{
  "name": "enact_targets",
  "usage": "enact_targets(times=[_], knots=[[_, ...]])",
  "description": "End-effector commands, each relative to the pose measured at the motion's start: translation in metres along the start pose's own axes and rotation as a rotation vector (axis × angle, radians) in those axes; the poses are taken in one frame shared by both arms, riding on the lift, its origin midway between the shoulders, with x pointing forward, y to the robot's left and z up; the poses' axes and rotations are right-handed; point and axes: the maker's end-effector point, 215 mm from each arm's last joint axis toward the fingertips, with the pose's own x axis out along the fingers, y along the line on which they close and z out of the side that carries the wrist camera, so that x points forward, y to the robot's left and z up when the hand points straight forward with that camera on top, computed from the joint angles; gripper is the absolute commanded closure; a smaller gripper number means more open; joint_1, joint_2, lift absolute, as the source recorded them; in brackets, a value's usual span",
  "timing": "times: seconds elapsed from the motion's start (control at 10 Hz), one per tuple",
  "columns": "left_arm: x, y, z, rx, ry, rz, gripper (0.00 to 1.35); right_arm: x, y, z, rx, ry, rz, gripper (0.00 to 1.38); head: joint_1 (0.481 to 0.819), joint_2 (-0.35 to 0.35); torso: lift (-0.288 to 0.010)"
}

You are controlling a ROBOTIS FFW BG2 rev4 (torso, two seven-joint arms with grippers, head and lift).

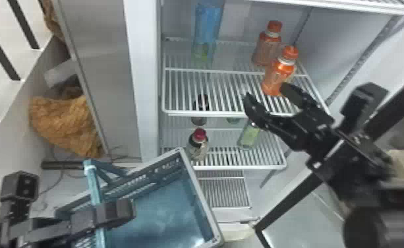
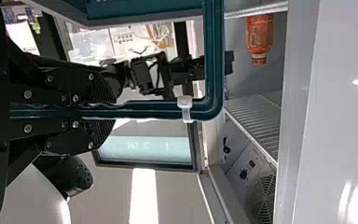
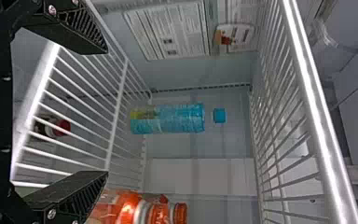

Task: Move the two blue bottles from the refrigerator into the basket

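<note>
Head view, positions as on a clock face laid over it: brown crinkled bundle (image 1: 66, 125) at 9 o'clock, material unclear, beside the refrigerator (image 1: 145, 82). Between 7 and 8 o'clock, left gripper (image 1: 115, 212) at the upright handle (image 1: 93, 184) of the basket (image 1: 207, 202); in the left wrist view the fingers of the left gripper (image 2: 112, 111) are pressed together on the handle, pinching it between them. Basket body lies at 7 o'clock, in front of the refrigerator, its far corner close to the lower wire shelf (image 1: 244, 167). Dark bottle with red cap (image 1: 198, 145) stands on that shelf near 6 o'clock, just below centre. Blue bottle (image 1: 207, 23) is at 12 o'clock, upright on the middle wire shelf (image 1: 207, 113), toward the back; right wrist view shows its blue cap (image 3: 219, 115). Green bottle (image 1: 248, 137) is on the lower shelf, between 3 and 4 o'clock. Two orange bottles (image 1: 278, 76) stand on the middle shelf, one at 2 o'clock, the other behind it nearer 1 o'clock. Right gripper (image 1: 268, 95) is between 2 and 3 o'clock, at the front of the middle shelf, fingers spread wide with nothing pinched, well apart from the blue bottle; its arm enters from 4 o'clock.
</note>
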Motion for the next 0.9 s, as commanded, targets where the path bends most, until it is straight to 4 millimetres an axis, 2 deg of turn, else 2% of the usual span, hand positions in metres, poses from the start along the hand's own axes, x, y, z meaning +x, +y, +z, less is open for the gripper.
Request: enact_targets(times=[0.0,0.3,0.6,0.8], knots=[[0.0,0.001,0.0,-0.004,-0.002,-0.001,1.2,0.032,-0.002,0.002,0.003,-0.002,0.019,0.11,0.695,-0.158,-0.01],[0.001,0.002,0.001,-0.007,0.0,-0.003,1.2,0.088,0.001,0.002,0.03,0.001,0.062,0.11,0.695,-0.112,-0.01],[0.002,0.003,0.003,-0.008,0.001,-0.006,1.2,0.128,-0.009,0.0,0.066,0.01,0.055,0.1,0.695,-0.086,-0.01],[0.005,0.003,0.004,-0.01,0.006,-0.012,1.2,0.161,-0.001,0.012,0.08,0.003,0.093,0.1,0.695,-0.07,-0.01]])
